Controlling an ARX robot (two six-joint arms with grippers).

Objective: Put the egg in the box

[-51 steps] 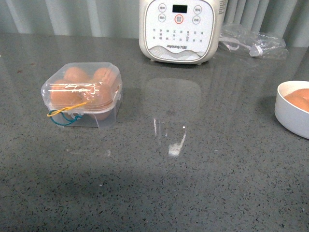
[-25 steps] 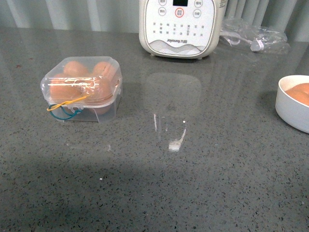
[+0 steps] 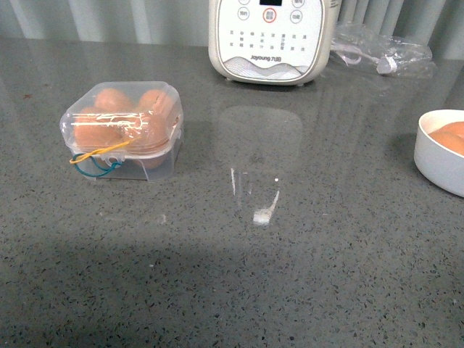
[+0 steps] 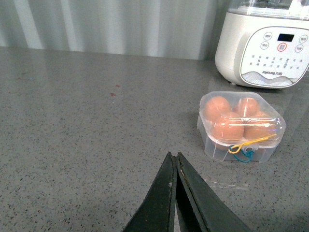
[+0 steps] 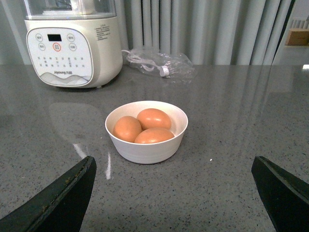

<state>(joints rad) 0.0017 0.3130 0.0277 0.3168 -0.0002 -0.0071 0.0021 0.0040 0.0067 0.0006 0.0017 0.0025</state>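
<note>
Box (image 3: 122,132): clear plastic case, lid closed, four orange-brown eggs inside, yellow and blue loops at front; sits left of white cooker (image 3: 272,40), toward robot. Bowl (image 5: 146,131): white, round, three smooth brown eggs, right of cooker. Left gripper (image 4: 175,162) pressed together, empty. Right gripper (image 5: 174,193) spread wide, empty.

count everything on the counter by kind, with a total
Orange-brown eggs in the round white bowl: 3
Orange-brown eggs in the clear plastic egg box: 4
Cream countertop appliance: 1
Clear plastic bag with cable: 1
Total with both containers: 11
</note>
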